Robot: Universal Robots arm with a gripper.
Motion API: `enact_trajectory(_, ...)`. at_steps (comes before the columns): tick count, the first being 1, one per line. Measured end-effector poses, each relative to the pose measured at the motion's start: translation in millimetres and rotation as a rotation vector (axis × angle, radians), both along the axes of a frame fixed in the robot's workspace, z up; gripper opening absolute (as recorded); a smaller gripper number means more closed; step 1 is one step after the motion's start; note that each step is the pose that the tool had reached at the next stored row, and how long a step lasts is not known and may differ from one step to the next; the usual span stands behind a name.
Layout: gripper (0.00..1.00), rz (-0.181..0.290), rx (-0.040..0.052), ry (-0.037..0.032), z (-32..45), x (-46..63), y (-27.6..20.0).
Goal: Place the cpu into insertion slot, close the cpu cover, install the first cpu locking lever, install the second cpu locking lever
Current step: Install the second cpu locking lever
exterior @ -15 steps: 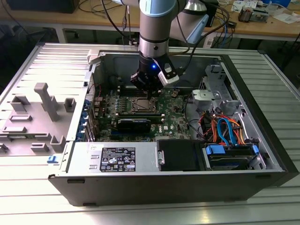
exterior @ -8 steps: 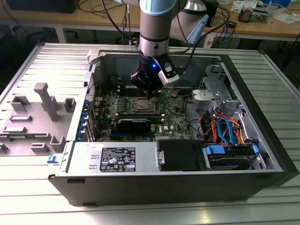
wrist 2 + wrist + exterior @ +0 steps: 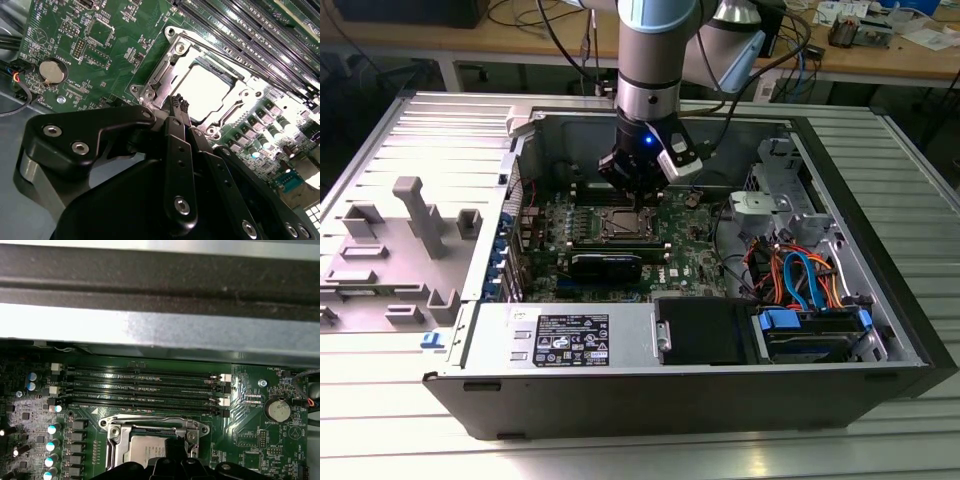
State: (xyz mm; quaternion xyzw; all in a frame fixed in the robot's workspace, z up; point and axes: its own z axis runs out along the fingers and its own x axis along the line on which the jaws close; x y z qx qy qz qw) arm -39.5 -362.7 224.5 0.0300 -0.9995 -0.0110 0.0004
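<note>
You have an open computer case [image 3: 840, 380] lying on the bench [image 3: 650, 455], and inside it the green board [image 3: 670, 265] fills the middle, with a black piece [image 3: 607, 266] on its near part, a bundle of orange and blue cables [image 3: 800, 275] to the exterior view's right, and a grey power unit [image 3: 555, 340] along the near wall. On the board, the slot [image 3: 202, 92] already holds the cpu [image 3: 205, 92]: you can see its flat, pale silver top lying level in the socket, bright under the light in the second wrist view. The cover [image 3: 165, 82] is a thin silver frame lying down around the chip, its square cut-out leaving the chip's top bare. In the first wrist view the cpu [image 3: 150, 447] sits just beside the four long memory slots [image 3: 145, 387], with a round coin battery [image 3: 278, 410] well off to one side. Your gripper [image 3: 179, 102] hangs straight over the socket in the exterior view, and its black fingers [image 3: 175, 102] are drawn together at the tips, holding nothing, with those tips at the edge of the cover; you cannot tell from here whether they touch the metal.
</note>
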Motion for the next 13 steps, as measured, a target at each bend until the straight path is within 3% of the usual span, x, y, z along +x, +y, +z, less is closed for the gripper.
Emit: enact_trajectory(13, 0.11, 0.000, 0.0001, -0.0001, 0.0, 0.0, -2.3)
